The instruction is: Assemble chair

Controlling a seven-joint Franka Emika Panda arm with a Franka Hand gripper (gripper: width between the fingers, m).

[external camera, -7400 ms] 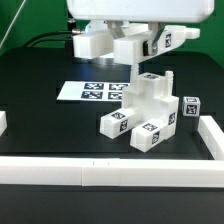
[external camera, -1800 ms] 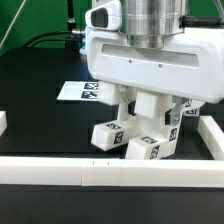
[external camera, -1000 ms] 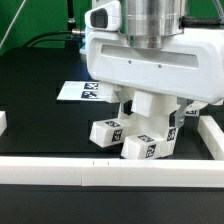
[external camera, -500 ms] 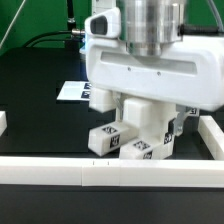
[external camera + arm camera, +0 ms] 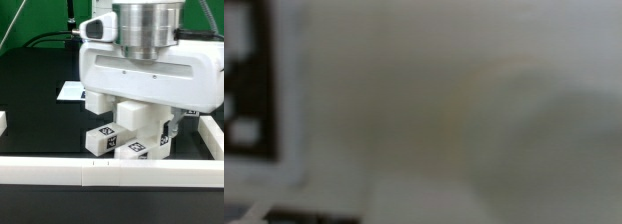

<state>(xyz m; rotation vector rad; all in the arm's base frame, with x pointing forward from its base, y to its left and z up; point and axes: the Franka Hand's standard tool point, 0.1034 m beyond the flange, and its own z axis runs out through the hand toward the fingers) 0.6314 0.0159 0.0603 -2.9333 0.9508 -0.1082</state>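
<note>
Hovering low over the chair (image 5: pixel 112 140), gripper (image 5: pixel 143 108) hiding most of it.
Finger opening and hold unclear; ease straight down, clear of the rail (image 5: pixel 50 171).

Arm (image 5: pixel 150 75) lower, hiding more of chair parts (image 5: pixel 110 140), now shifted toward front rail (image 5: pixel 50 170), exterior view's left.

gripper (image 5: pixel 140 118) low over chair parts (image 5: pixel 103 140) | jaws hidden | rail (image 5: pixel 50 170) just in frt | marker board (image 5: pixel 68 91) partly vis
</note>
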